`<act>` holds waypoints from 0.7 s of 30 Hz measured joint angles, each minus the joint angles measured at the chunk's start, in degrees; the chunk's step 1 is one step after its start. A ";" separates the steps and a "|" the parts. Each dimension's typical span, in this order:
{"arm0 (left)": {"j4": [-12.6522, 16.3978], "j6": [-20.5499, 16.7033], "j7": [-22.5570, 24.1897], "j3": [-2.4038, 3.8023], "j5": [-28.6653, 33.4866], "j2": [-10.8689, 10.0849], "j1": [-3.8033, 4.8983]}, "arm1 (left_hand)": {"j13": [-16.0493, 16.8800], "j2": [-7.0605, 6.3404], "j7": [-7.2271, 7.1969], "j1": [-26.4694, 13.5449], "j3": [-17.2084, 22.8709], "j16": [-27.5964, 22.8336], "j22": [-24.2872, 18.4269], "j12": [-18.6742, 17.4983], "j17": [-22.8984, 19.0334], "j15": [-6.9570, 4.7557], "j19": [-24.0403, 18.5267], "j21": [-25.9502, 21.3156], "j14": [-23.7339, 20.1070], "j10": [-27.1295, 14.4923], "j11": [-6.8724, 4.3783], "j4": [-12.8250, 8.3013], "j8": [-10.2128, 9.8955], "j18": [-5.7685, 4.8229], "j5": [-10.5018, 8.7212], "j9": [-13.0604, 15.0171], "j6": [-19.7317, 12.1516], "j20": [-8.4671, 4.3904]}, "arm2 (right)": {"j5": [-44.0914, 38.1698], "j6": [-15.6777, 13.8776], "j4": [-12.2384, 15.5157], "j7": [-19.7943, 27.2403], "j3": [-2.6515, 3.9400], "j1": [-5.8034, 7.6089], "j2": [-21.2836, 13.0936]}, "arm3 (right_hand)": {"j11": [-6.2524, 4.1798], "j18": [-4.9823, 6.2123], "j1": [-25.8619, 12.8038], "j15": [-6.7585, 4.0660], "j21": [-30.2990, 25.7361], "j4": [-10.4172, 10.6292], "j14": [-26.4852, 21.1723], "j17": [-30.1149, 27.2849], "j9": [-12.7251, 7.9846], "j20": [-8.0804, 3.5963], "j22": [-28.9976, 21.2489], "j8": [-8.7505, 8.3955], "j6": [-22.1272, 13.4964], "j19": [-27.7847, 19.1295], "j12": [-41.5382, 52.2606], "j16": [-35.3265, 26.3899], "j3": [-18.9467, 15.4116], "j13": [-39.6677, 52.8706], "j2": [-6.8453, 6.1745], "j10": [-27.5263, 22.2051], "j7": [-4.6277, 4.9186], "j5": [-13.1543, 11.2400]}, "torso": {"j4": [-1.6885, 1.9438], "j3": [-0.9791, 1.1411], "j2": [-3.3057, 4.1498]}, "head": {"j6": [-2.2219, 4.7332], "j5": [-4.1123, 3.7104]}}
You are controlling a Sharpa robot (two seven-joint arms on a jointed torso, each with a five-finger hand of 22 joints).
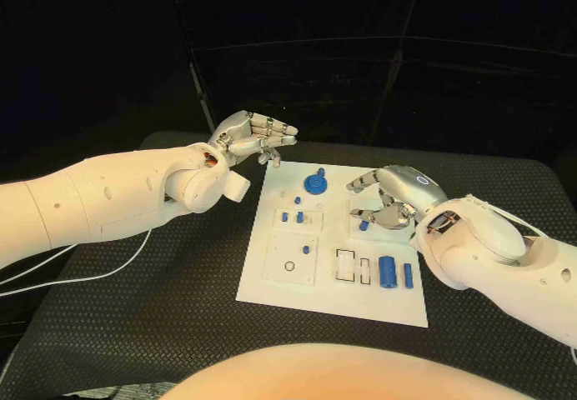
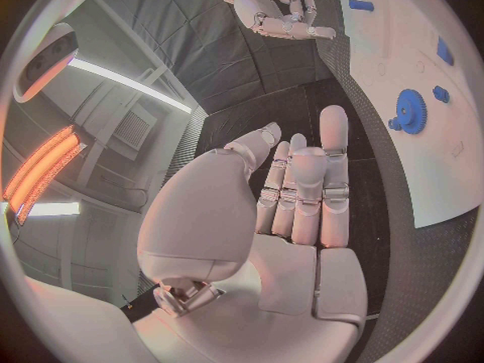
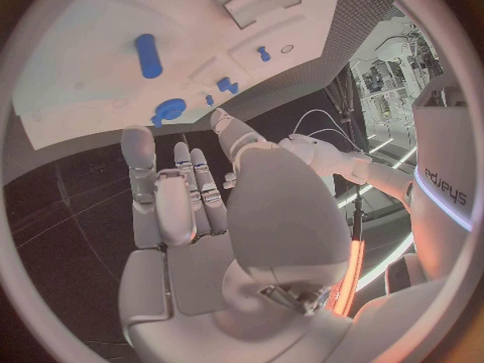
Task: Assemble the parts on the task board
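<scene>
Two blue cylinders (image 1: 387, 271) lie loose at the near right of the task board (image 1: 277, 283), side by side, their long axes running near to far; they look unplaced, so I judge much of the assembly is left. Farther in, small blue pegs (image 1: 293, 217) stand in the middle blocks, seemingly seated. My right hand (image 1: 387, 200) hovers over the board's right side, fingers curled downward with a small blue part (image 1: 363, 225) at the fingertips; I cannot tell whether I am gripping it. At the far edge the blue gear (image 1: 315, 182) lies flat. My left hand (image 1: 250, 137) hangs beyond the board's far left corner, fingers loosely apart, holding nothing.
</scene>
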 measured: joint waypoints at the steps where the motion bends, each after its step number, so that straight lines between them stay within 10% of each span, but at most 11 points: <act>1: -0.02 0.01 -0.01 -0.01 0.00 0.00 -0.02 | 0.00 0.00 0.00 0.00 0.00 0.00 0.00 0.00 0.00 0.00 0.00 0.00 0.00 0.00 0.00 0.00 0.00 0.00 0.00 0.00 0.00 0.00 | 0.01 0.81 -0.20 -0.25 0.09 0.06 -0.26 | 0.02 0.00 0.41 0.00 -0.31 0.52 0.00 -0.30 0.00 0.00 -0.31 0.00 0.00 0.00 0.18 -0.27 -1.22 -0.10 0.38 -0.42 0.00 -0.20 | 0.02 -0.01 0.01 | 0.10 -0.13; 21: -0.16 0.27 -0.18 -0.13 0.00 0.00 -0.05 | 0.05 0.00 0.00 0.00 0.00 0.00 -0.05 0.00 0.00 0.00 0.00 0.00 0.00 -0.21 0.21 0.00 0.00 0.00 0.00 0.00 0.00 0.00 | -0.16 12.94 -2.63 -3.53 0.32 0.37 0.11 | -0.28 0.01 3.88 0.00 -1.44 3.98 0.00 -1.58 0.07 0.00 -1.82 0.01 1.65 -0.01 2.40 -1.07 -4.94 -0.15 2.21 0.41 0.35 -0.22 | 0.13 -0.03 0.13 | 0.48 -1.01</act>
